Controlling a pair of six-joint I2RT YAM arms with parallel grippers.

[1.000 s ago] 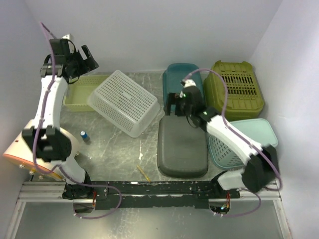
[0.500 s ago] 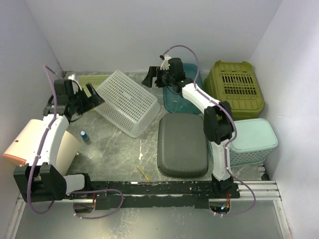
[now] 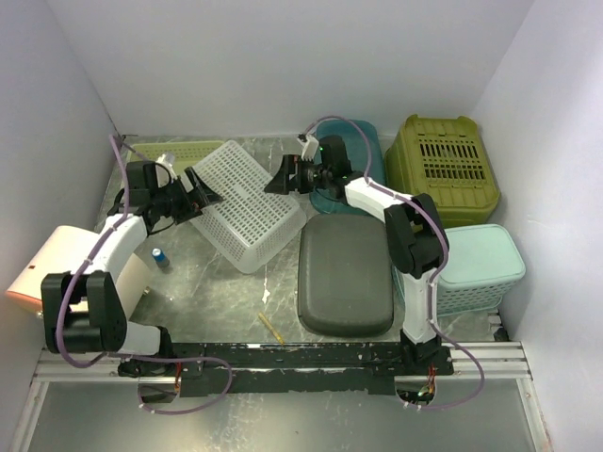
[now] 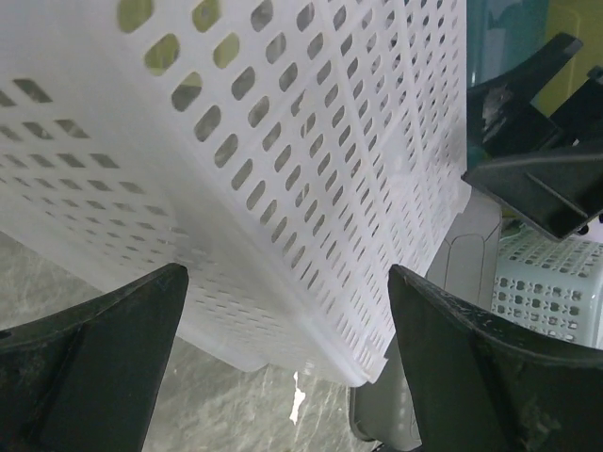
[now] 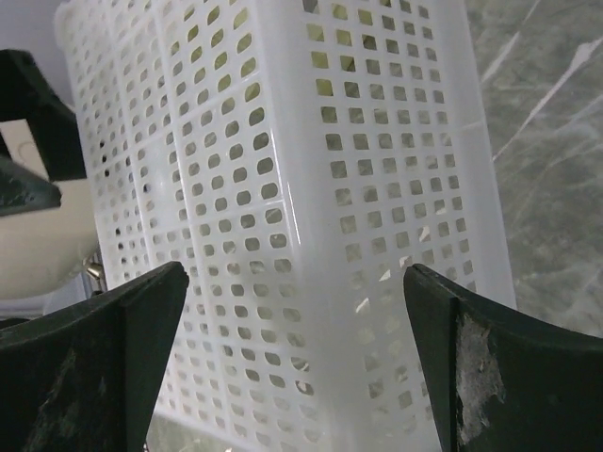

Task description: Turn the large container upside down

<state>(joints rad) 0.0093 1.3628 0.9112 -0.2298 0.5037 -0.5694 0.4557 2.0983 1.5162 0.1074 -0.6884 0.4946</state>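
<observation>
At the middle of the worktop the large container — a white slotted basket — sits tilted between the two arms. We cannot see its far side, and it covers part of the pale green tray behind it; both wrist views cut off its edges. The left gripper and right gripper flank it with jaws spread fully, holding nothing — whether any tip touches the mesh we cannot tell.
</observation>
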